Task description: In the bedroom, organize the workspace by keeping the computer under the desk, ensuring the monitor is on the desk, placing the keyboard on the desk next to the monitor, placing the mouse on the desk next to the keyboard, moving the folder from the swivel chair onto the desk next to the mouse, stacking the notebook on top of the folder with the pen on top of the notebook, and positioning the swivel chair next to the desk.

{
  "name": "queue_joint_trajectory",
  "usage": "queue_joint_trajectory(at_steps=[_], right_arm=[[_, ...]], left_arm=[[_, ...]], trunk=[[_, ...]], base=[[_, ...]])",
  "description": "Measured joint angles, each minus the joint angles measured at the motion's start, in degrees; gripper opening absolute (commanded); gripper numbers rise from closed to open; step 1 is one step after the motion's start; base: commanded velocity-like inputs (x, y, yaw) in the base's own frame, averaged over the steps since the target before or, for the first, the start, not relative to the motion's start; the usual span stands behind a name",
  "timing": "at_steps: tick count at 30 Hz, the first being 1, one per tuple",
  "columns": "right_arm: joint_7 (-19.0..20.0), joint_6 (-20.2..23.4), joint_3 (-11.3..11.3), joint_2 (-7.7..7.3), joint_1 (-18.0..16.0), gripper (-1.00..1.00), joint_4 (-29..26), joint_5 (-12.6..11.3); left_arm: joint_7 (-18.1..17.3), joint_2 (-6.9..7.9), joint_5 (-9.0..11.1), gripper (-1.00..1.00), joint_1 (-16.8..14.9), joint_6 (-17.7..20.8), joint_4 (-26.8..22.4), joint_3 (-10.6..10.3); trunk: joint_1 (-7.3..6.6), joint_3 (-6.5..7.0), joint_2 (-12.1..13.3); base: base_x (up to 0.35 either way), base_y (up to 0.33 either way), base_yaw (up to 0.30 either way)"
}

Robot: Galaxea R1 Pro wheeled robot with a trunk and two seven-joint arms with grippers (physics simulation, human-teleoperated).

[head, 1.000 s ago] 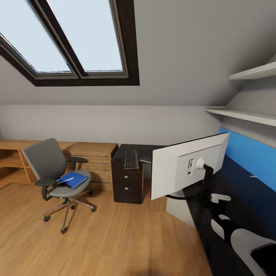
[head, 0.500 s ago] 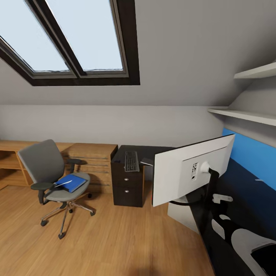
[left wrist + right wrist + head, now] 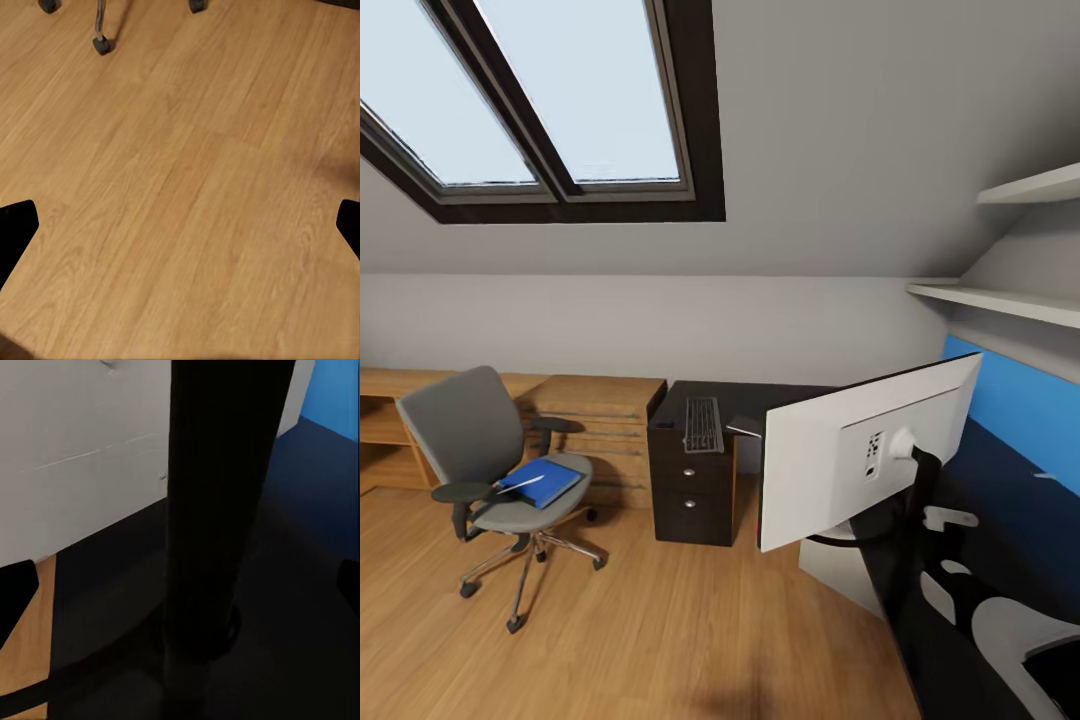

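The grey swivel chair (image 3: 470,440) stands on the floor at the left, apart from the black desk (image 3: 760,398). The blue folder (image 3: 542,484) lies on its seat with a thin pale stick, perhaps the pen, across it. The keyboard (image 3: 703,424) rests on the desk's far end, a thin grey notebook (image 3: 743,426) beside it. The monitor (image 3: 860,455) shows its pale back on the desk's near wing. Its black foot (image 3: 214,510) rises between the fingers of my open right gripper (image 3: 180,592). My left gripper (image 3: 180,225) hangs open over bare floor. The mouse is out of view.
Silver-knobbed drawers (image 3: 690,490) sit under the keyboard. Light wooden low cabinets (image 3: 595,420) line the back wall behind the chair. A pale grey box (image 3: 830,560) shows under the desk below the monitor. Chair casters (image 3: 101,45) stand near my left gripper. Wall shelves (image 3: 1000,300) hang at the right.
The whole view has shifted a little: the chair sits further left in the picture, the monitor and my right arm further right. Nothing was taken hold of or let go.
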Motion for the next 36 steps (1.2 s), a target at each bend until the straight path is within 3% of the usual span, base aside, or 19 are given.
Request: queue_joint_trajectory(at_steps=[12,36], right_arm=[[-1.5,0.0,-0.1,-1.57,0.0,1.0,0.0,-0.1],[-1.8,0.0,-0.1,-1.7,0.0,1.0,-0.1,-0.1]], left_arm=[[0.0,0.0,0.0,1.0,0.0,0.0,0.0,0.0],[0.0,0.01,0.0,1.0,0.0,0.0,0.0,0.0]], trunk=[[0.0,0.0,0.0],[0.0,0.0,0.0]], base=[[0.003,0.0,0.0],[0.085,0.0,0.0]])
